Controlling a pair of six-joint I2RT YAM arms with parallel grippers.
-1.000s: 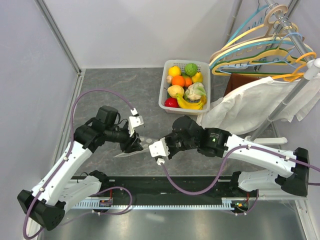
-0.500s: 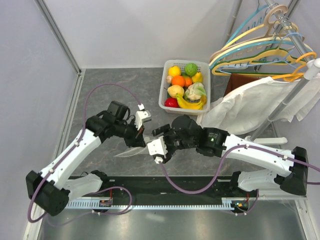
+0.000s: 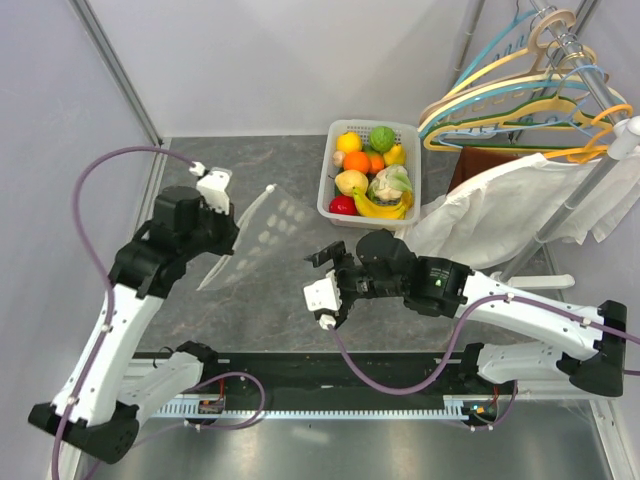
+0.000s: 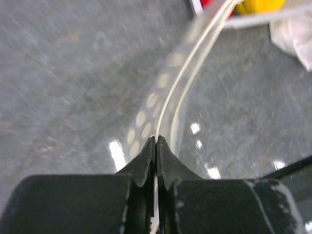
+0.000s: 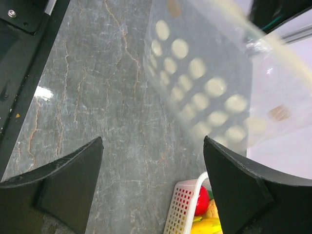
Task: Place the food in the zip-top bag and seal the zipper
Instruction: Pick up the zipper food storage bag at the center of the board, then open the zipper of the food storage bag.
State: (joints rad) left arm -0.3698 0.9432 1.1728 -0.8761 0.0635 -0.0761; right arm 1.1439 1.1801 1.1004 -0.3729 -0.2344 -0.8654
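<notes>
Top external view: handover just done. A sec ago both arms met mid-table over the zip-top bag (image 3: 255,235), which was held up btw them, R jaws nearly closed on it and L jaws half spread. Now roles are swapped. L jaws are pressed together on one edge of the bag, and the L arm (image 3: 110,330) has swung up & back toward the left wall, carrying the bag along. It hangs tilted in the air, dotted face up, apart from the R jaws. Those have let go & stand spread wide w/ nothing btw them; the R arm (image 3: 520,305) has barely shifted.

Left wrist view confirms the pinch: both black fingers (image 4: 144,161) meet on the thin film, which runs away edge-on & blurred, so prob. still in motion. Right wrist view shows the dotted film ahead of the spread fingers (image 5: 68,180), untouched.

Food (image 3: 370,165) all sits in the white basket (image 3: 330,200) at the table's back; none is in the bag yet. Zipper: can't tell whether it's open, nor which edge carries it.

For the task: bag is now held up by one arm & R is free, likely to fetch food or pull the mouth open. Packing not begun, sealing far off. Risk: a one-edge pinch lets the film flop & the mouth stay shut.
</notes>
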